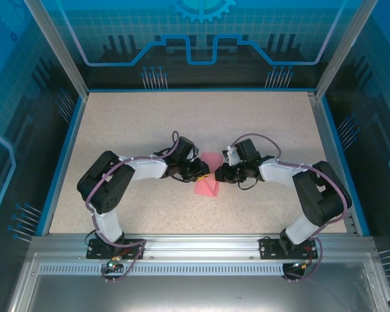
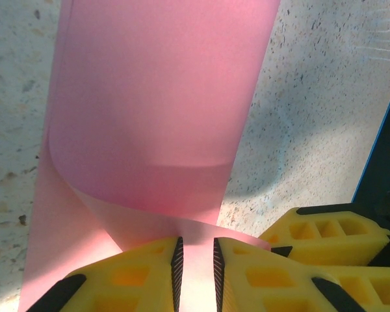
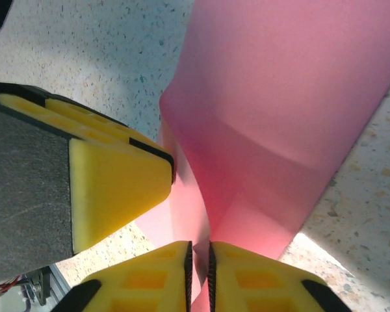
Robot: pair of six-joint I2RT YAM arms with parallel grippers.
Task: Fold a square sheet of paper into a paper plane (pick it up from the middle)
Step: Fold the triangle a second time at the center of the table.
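No readable text, label, brand or number on any surface in these views

The left gripper (image 1: 201, 170) and the right gripper (image 1: 219, 174) sit over a speckled beige tabletop (image 1: 182, 117). A blue rim (image 1: 63, 162) bounds it well out to either side of them. Beyond the grippers, 2 aluminium posts (image 1: 55, 49) rise from the far corners. Between them stands a tinted blue back panel (image 1: 201, 32) printed with a gear and angular lines. On the grippers' near side runs a slotted aluminium rail (image 1: 195, 247). The light is soft, with faint shadows.
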